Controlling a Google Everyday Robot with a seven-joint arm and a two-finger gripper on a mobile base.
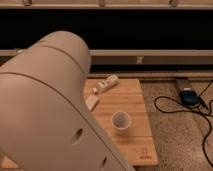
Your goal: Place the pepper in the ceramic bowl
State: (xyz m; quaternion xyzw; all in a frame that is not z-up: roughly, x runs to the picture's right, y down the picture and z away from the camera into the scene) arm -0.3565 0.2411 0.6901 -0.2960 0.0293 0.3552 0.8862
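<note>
Wooden table [131,99], round white cup [120,121], hand unseen

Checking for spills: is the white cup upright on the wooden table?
Yes, the white cup stands upright, mouth up, on the wooden table; the tool is out of view.

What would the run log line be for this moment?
arm: fills left of view | claw: not in view | pepper, ceramic bowl: not visible | white cup: upright on wooden table
</note>
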